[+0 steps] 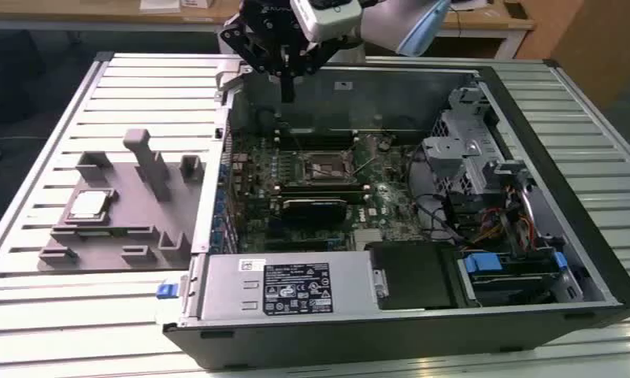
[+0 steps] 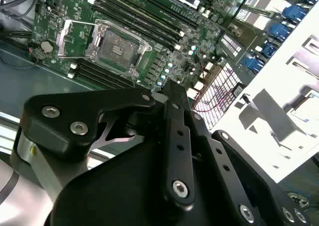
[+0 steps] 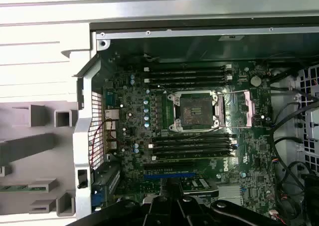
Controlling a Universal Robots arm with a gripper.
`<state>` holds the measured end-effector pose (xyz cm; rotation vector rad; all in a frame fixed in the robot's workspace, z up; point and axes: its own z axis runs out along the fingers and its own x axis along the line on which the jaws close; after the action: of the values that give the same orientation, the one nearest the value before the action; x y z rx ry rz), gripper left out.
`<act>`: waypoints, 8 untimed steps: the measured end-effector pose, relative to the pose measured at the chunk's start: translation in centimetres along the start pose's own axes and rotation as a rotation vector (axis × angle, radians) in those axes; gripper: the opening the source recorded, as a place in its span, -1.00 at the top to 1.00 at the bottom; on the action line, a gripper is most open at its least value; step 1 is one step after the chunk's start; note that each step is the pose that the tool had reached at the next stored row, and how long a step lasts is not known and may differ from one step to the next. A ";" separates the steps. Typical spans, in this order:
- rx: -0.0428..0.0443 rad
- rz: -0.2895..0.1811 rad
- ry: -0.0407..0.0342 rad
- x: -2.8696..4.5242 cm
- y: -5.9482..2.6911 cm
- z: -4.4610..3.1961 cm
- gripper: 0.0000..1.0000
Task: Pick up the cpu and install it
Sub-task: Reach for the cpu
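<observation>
High over the back wall of the open black computer case (image 1: 399,335): the black linkage gripper (image 1: 287,94), pinched fully together, gripping nothing. Over on the exterior view's left, lying flat on the grey plastic fixture tray (image 1: 116,240): the small square silvery cpu (image 1: 87,205), well apart from the gripper. Down on the green motherboard (image 3: 129,116): the metal-framed square socket (image 3: 192,111), retaining plate swung open beside it.

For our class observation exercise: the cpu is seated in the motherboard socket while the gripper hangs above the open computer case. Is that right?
No. The exterior view shows the cpu lying on the grey fixture tray beside the computer case. The socket is empty in the first wrist view. The gripper does hang above the open case.
</observation>
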<state>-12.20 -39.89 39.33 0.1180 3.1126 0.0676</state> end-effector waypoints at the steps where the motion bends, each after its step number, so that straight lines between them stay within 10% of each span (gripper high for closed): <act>1: 0.0000 0.000 -0.0001 0.00 0.00 0.00 0.79; 8: -0.0001 0.000 -0.0001 0.01 0.00 0.00 0.79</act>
<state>-12.21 -39.89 39.33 0.1179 3.1124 0.0677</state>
